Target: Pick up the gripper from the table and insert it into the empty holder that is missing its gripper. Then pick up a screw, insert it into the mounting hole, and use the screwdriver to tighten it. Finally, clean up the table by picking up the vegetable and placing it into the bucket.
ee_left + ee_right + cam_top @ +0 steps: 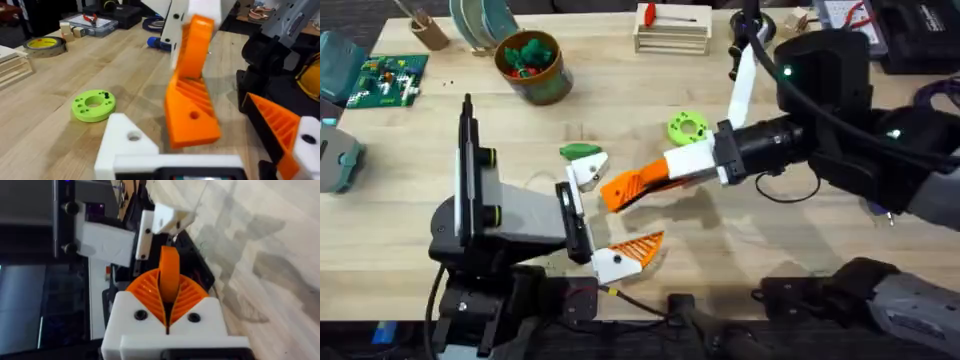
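My right gripper [672,170] is shut on the orange ribbed gripper [632,186], holding it low over the table's middle, tip toward the left arm's claw. In the right wrist view the orange gripper [169,274] stands pinched between my ribbed pads. My left gripper [603,215] is open; its far finger is the bare white holder [586,172], and its near finger carries an orange pad [640,245]. The held piece [192,100] hangs just beyond the holder [127,145], apart from it. The dark-green vegetable [580,151] lies beside the holder. The bucket [534,66] stands at the back left. A blue screwdriver [159,43] lies farther off. No screw can be made out.
A lime-green disc [687,127] lies behind the right gripper. A wooden rack with a red-handled tool [672,28] stands at the back, a tan cup [428,32] and a circuit board [385,78] at the back left. A tape roll [45,45] lies on the table.
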Tool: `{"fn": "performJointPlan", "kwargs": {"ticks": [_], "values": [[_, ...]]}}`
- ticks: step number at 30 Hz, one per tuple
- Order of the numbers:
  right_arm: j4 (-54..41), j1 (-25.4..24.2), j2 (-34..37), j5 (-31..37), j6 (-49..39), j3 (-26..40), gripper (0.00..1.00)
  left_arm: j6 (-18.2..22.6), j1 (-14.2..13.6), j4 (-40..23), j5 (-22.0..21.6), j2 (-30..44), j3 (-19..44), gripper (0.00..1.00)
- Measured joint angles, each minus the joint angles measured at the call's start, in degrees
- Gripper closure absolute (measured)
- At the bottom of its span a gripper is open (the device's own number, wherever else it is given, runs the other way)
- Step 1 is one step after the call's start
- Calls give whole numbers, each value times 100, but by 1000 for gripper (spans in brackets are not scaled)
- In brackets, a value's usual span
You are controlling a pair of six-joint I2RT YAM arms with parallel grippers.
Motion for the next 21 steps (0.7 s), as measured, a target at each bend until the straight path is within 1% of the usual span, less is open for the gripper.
{"fn": "performJointPlan", "kwargs": {"ticks": [4, 11, 16, 19, 21], "values": [[496, -53, 0, 25, 138, -235, 994, 0, 0, 0, 0, 0, 0, 8], [1857, -55, 0, 29, 834, -911, 994, 0, 0, 0, 0, -2, 0, 8], [3461, -88, 0, 171, 1574, -1546, 994, 0, 0, 0, 0, 0, 0, 8], [4478, -117, 0, 411, 2080, -1920, 994, 0, 0, 0, -2, -1, 0, 8], [4997, -114, 0, 588, 2450, -2133, 994, 0, 0, 0, -4, 0, 0, 8]]}}
